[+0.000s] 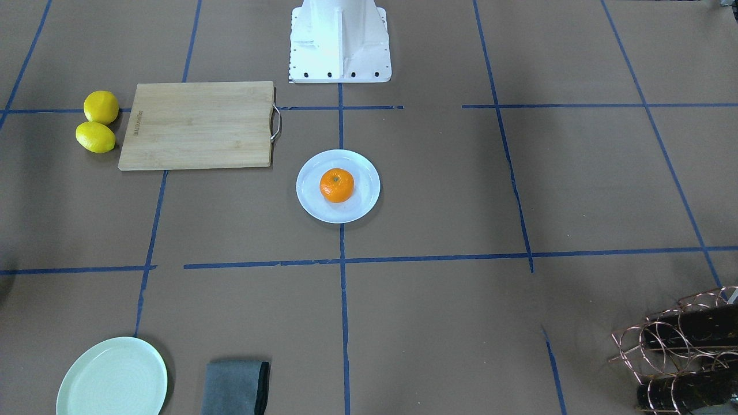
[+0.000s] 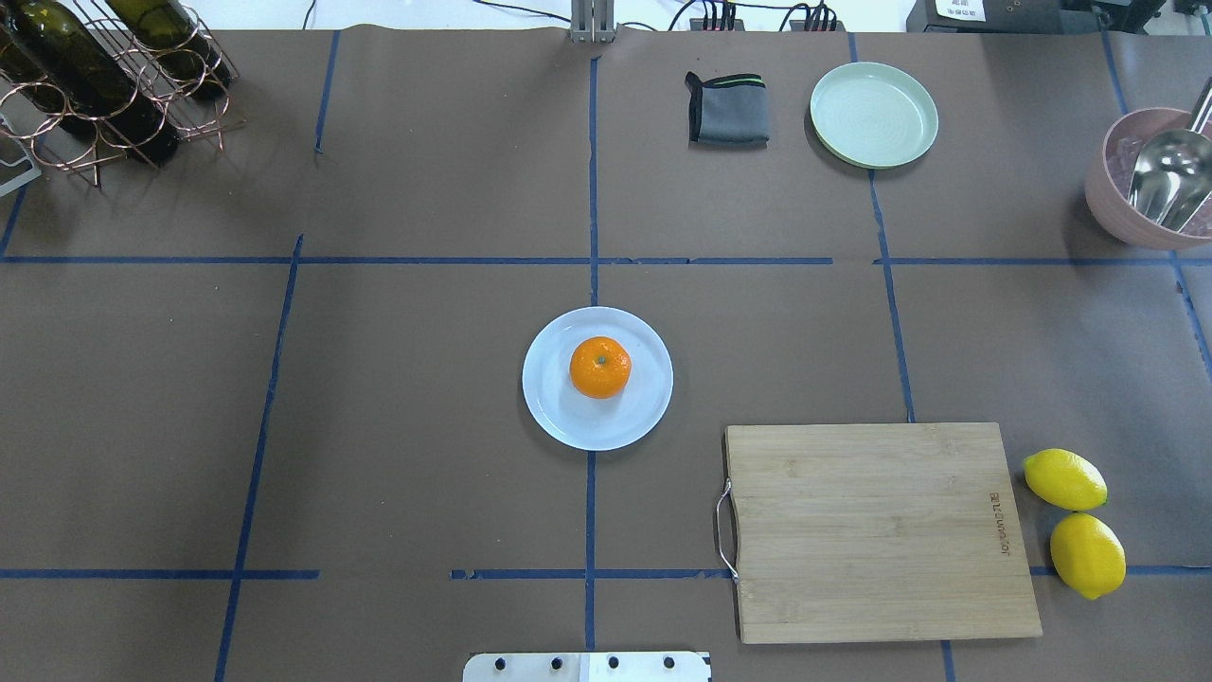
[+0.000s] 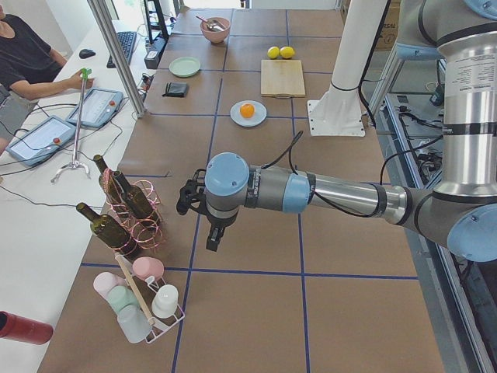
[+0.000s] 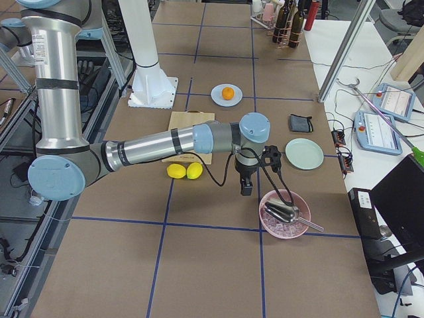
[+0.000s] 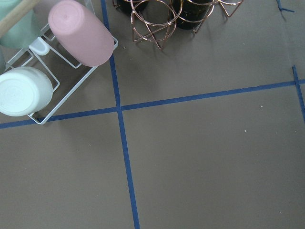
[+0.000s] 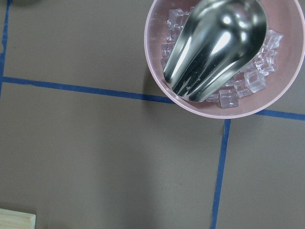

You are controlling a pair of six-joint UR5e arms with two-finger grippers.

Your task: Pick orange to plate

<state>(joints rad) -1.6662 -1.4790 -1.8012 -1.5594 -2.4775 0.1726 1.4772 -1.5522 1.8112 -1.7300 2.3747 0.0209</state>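
Front-facing view: the orange (image 1: 337,185) sits dead center on the plate (image 1: 363,203), mid tabletop (image 1: 461,184). Overhead view, same deal.

Left side view: the left end effector (image 3: 214,235) hangs beside the wine rack (image 3: 128,206), well apart from the orange. Wide or narrow? Can't tell.

Right side view: the right end effector (image 4: 246,187) hovers near the pink ice bowl (image 4: 283,213), also well apart from the orange, and it's wide open.
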